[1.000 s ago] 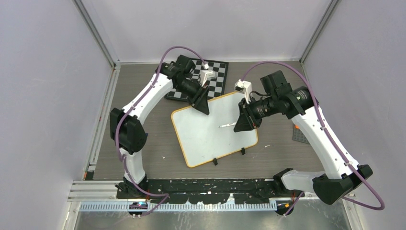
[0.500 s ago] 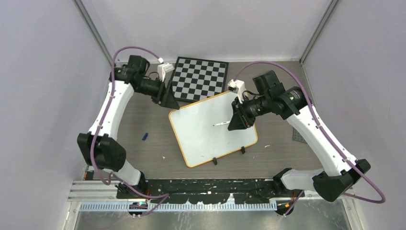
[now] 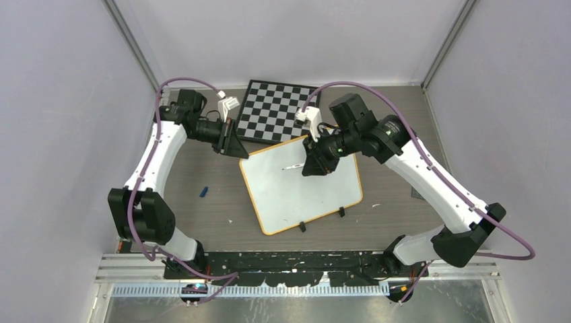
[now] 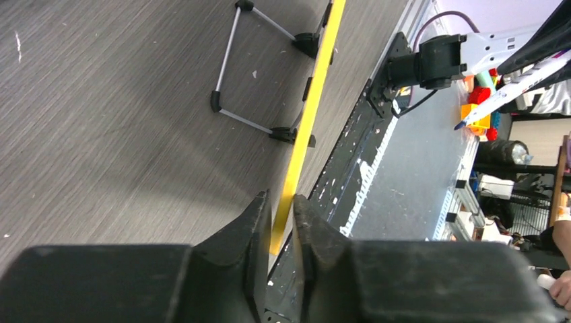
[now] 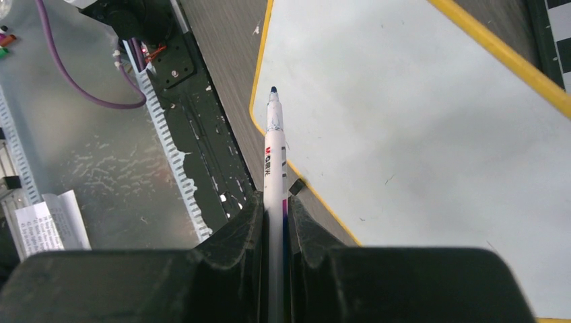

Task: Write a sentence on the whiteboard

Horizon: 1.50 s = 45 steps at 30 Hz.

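Note:
The whiteboard (image 3: 303,192) lies mid-table, white with an orange rim and two black clips on its near edge. My left gripper (image 3: 240,151) is at its far-left corner. In the left wrist view the gripper (image 4: 281,199) is shut on the board's yellow rim (image 4: 306,118), seen edge-on. My right gripper (image 3: 311,165) is over the board's far part, shut on a white marker (image 3: 291,166). In the right wrist view the marker (image 5: 274,151) sticks out from the gripper (image 5: 276,202), its dark tip pointing over the blank board (image 5: 417,134).
A black-and-white chessboard (image 3: 279,111) lies just beyond the whiteboard. A small blue piece (image 3: 203,192) lies on the table to the left. A wire stand (image 4: 252,70) shows under the board in the left wrist view. The black arm-base rail (image 3: 296,262) runs along the near edge.
My left arm swung left off the chessboard and its gripper came to the whiteboard's far-left corner. My right gripper carried the marker left and farther across the board.

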{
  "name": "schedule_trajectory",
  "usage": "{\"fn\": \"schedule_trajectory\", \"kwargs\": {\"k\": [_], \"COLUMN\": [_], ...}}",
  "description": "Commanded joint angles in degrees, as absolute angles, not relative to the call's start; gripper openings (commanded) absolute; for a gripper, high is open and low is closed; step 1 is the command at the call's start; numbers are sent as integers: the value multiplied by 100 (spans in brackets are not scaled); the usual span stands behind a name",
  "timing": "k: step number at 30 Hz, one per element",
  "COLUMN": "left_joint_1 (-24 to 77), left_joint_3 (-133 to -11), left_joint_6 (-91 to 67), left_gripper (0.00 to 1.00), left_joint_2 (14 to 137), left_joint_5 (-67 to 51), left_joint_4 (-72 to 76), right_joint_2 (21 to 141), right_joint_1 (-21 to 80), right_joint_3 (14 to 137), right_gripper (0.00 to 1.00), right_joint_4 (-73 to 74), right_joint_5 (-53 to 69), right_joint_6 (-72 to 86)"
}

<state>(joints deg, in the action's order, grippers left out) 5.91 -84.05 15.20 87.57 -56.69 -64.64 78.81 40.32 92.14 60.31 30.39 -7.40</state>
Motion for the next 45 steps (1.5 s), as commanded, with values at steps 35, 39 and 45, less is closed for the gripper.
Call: {"fn": "schedule_trajectory", "kwargs": {"k": [35,39,45], "left_joint_1": [617,626,632], "left_joint_3": [-8286,-8272,-8235], "left_joint_6": [1424,1424,1425], "left_gripper": [0,0,0], "left_joint_2": [8744,8736,8725], "left_joint_5": [-5935,-5942,-5942], "left_joint_4": [-5942,-5938,-5921], "right_joint_2": [9160,9284,9382], "right_joint_1": [5866,5880,5874], "right_joint_3": [9694,9765,9852], "right_gripper": [0,0,0], "right_joint_4": [4707,4678,4615], "right_joint_5": [835,774,717], "right_joint_6": [-820,-865,-901]}}
